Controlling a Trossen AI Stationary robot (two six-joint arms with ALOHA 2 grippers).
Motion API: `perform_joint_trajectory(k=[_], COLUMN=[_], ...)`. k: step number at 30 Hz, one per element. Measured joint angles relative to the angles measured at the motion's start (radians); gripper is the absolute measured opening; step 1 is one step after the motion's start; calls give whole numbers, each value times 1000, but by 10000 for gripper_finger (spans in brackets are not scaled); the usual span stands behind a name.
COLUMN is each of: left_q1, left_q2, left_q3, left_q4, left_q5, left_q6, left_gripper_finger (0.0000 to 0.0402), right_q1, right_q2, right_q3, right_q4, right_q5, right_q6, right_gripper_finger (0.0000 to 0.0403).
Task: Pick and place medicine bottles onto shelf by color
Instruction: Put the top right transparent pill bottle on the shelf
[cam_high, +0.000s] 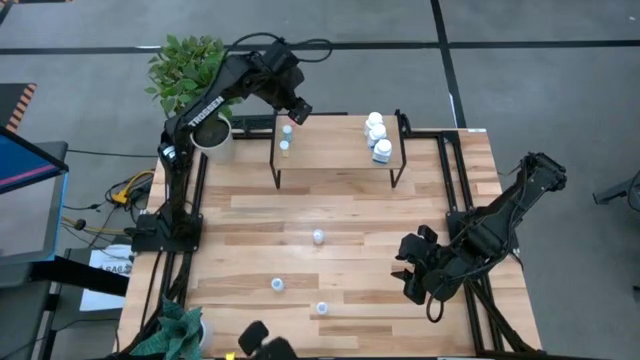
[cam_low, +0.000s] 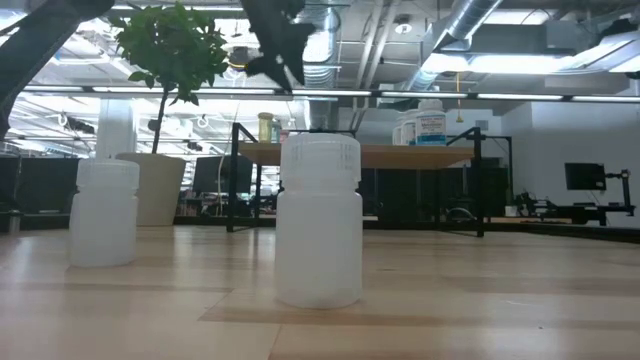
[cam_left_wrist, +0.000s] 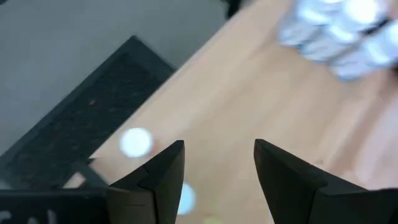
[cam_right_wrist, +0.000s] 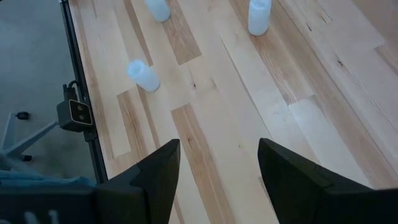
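Observation:
The shelf (cam_high: 335, 150), with a light wood top and black legs, stands at the table's far side. Three white bottles (cam_high: 378, 136) stand on its right end and three thin vials (cam_high: 286, 139) on its left end. Three pale bottles stand on the table: one in the middle (cam_high: 318, 237) and two nearer the front (cam_high: 277, 285) (cam_high: 322, 309). My left gripper (cam_high: 298, 110) is open and empty above the shelf's far left corner, beside the vials (cam_left_wrist: 135, 142). My right gripper (cam_high: 412, 272) is open and empty over the table's front right, clear of the bottles (cam_right_wrist: 143, 76).
A white plant pot (cam_high: 212, 135) with a leafy plant stands just left of the shelf, under my left arm. Another plant (cam_high: 180, 330) sits at the front left corner. Black frame rails (cam_high: 452, 170) run along the table's right side.

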Motion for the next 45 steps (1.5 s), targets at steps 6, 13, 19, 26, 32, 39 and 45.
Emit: perform_joint_trajectory(k=[6,13,19,26,32,39,45], left_q1=[-76,-233,-380,-539,-654,-720,-732], left_q2=[-41,-52,-53,-55,-55,-53,-53], left_q3=[-1,-1,-1,-15,-97,-243,-379], left_q4=[-62,-213,-235,-237,-238,-160,13], left_q5=[72,84,55,25,-87,-131,-75], left_q6=[-4,-15,-30,-7,-7,-18,-32], left_gripper_finger=[179,179,179,179,179,179,179], right_q1=[0,0,0,0,0,0,0], right_q2=[0,0,0,0,0,0,0], right_q3=[0,0,0,0,0,0,0], right_q4=[0,0,4,10,11,12,7], right_q5=[0,0,0,0,0,0,0], right_q6=[-1,-3,-3,27,60,58,49], right_gripper_finger=[240,240,240,240,240,240,240])
